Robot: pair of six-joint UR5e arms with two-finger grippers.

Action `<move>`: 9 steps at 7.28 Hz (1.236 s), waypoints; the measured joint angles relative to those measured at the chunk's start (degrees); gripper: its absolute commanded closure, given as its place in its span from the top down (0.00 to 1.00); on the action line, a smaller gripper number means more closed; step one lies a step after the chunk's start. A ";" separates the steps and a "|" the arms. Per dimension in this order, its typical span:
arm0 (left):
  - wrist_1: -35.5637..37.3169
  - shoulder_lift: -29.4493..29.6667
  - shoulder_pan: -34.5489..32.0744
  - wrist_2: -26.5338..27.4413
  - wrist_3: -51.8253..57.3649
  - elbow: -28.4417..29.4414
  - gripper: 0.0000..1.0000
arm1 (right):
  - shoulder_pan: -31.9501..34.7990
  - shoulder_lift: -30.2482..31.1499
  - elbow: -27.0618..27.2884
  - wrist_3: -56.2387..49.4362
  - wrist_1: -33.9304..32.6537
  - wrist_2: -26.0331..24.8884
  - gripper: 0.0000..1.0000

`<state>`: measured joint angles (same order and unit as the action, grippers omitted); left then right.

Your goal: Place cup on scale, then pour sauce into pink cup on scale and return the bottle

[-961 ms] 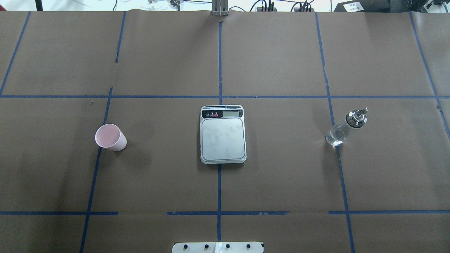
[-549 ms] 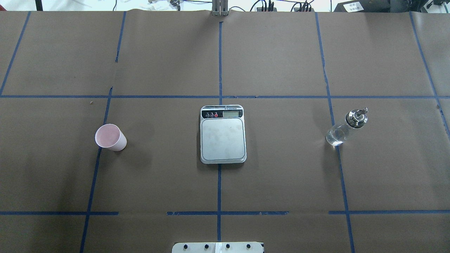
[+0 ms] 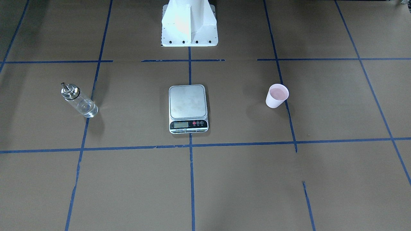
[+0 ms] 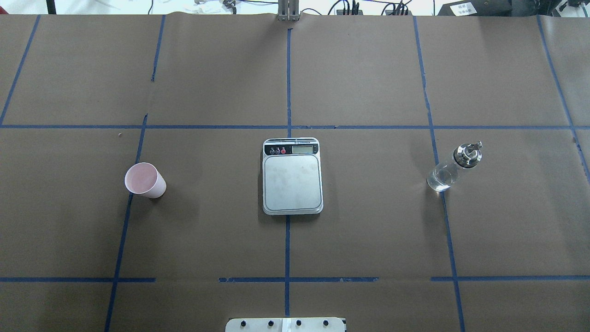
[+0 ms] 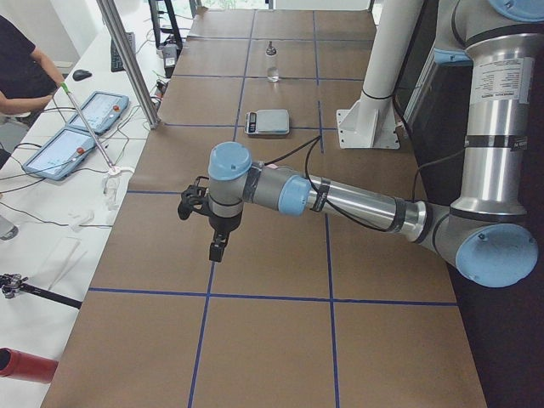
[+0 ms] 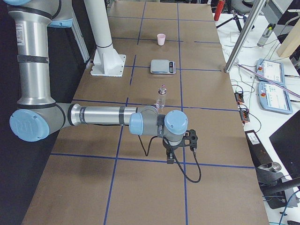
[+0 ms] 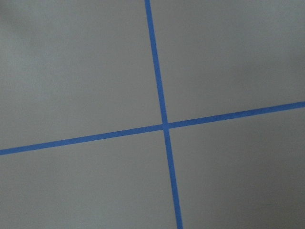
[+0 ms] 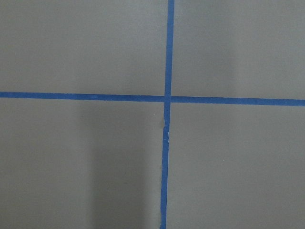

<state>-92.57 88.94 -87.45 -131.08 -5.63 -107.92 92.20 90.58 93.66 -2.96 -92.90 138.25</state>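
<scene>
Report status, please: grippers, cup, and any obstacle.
Left gripper, right gripper: far from the items, jaws not readable. Cup upright on the table, not yet on scale. Bottle standing apart. Nothing between cup and scale.

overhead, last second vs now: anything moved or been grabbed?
Nothing visibly changed. The cup, the scale and the bottle sit where they were, apart from one another, with nothing on the scale and nothing taken hold of.
</scene>
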 measured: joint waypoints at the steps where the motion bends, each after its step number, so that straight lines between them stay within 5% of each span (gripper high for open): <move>1: -0.22 -0.22 0.41 -2.71 -0.81 -3.31 1.00 | 0.00 0.14 0.74 0.00 0.00 0.02 1.00; 5: -3.53 2.61 6.29 -10.76 -6.92 -3.30 1.00 | 0.00 0.45 2.27 -0.14 0.00 0.30 1.00; 9: -11.97 3.30 26.26 0.75 -43.63 -8.01 1.00 | -0.05 -0.36 2.67 1.76 0.04 0.62 1.00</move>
<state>-104.54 92.25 -61.18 -130.33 -49.27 -115.93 92.15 90.22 96.34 -1.20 -92.86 138.87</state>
